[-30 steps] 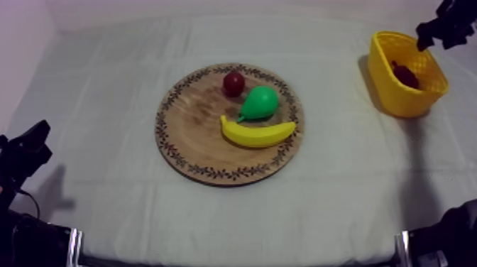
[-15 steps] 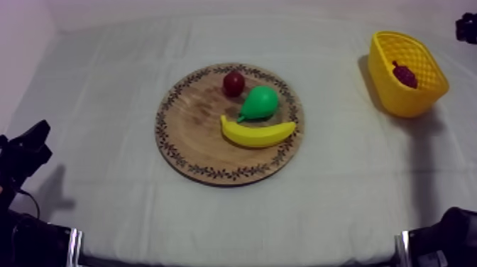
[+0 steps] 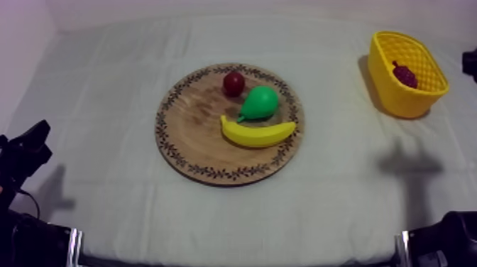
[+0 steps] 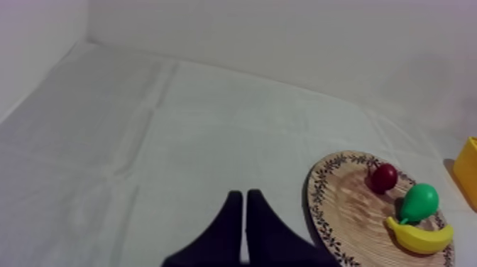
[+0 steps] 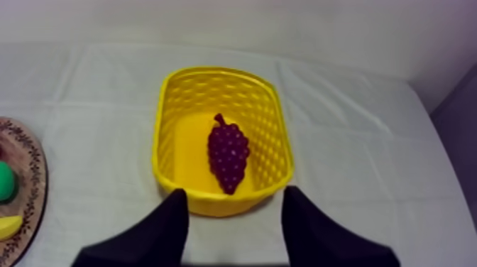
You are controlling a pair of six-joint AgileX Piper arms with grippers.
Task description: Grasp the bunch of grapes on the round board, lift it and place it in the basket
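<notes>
The purple bunch of grapes (image 5: 228,153) lies on the floor of the yellow basket (image 5: 273,131), free of any grip. My right gripper (image 5: 236,194) hovers high above the table, clear of the basket, its fingers open with nothing between them. From above, the basket (image 3: 387,78) stands at the far right with the grapes (image 3: 404,74) inside. A bit of my right arm (image 3: 470,62) shows at the edge beside it. My left gripper (image 3: 34,140) rests low at the left, and its fingers (image 4: 245,206) lie shut together as a narrow wedge.
The round wooden board (image 3: 192,131) sits mid-table and holds a small red fruit (image 3: 233,83), a green pear (image 3: 259,104) and a banana (image 3: 257,133). Bare cloth lies between the board and the basket, and the arm's shadow (image 3: 408,160) falls in front of the basket.
My right arm has pulled back from over the basket toward the right edge of the top view. The grapes stay in the basket. The left arm has not moved.
</notes>
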